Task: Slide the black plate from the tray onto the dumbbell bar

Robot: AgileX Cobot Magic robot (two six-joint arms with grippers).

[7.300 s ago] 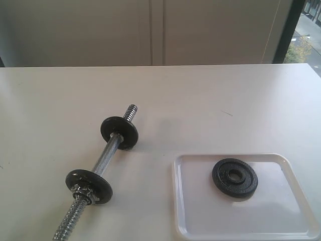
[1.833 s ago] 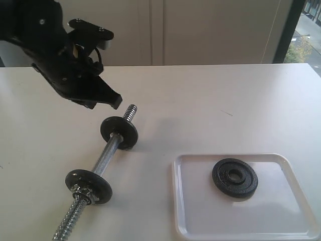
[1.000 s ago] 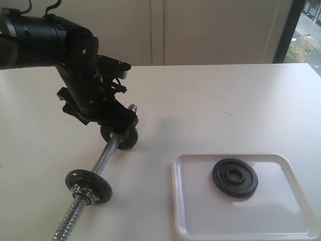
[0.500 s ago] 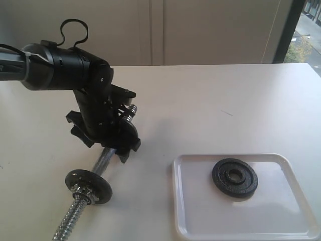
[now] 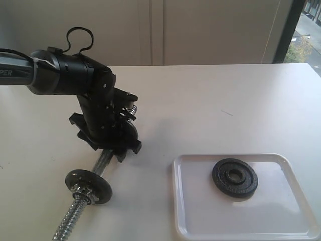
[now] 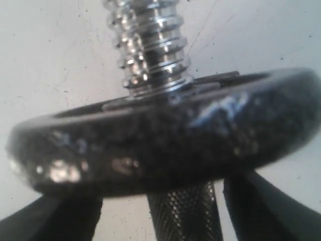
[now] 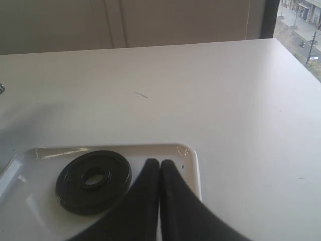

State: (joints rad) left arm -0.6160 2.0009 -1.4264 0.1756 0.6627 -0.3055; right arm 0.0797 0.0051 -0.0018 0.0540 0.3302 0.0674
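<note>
The black plate [image 5: 234, 178] lies flat in the white tray [image 5: 180, 201] at the front right; the right wrist view also shows the plate [image 7: 94, 179] and the tray [image 7: 190, 155]. My right gripper [image 7: 160, 165] is in front of the tray, pointing nearly level towards it, shut and empty. The dumbbell bar [image 5: 103, 161] lies slantwise at the left with two other black discs on it. My left gripper [image 5: 120, 146] is down over the bar at the far disc [image 6: 165, 145]. It is open, its fingers [image 6: 266, 206] straddling the knurled bar [image 6: 185, 213] with gaps on both sides.
The near disc [image 5: 89, 185] and a chrome collar nut sit on the bar towards its front threaded end [image 5: 67, 226]. The far threaded end [image 6: 150, 45] sticks out past the far disc. The left arm [image 5: 55, 78] reaches in from the left edge.
The left arm came in from the upper left and lowered over the bar at the far disc, sinking slightly in the last half second. The black plate and tray have not moved.
</note>
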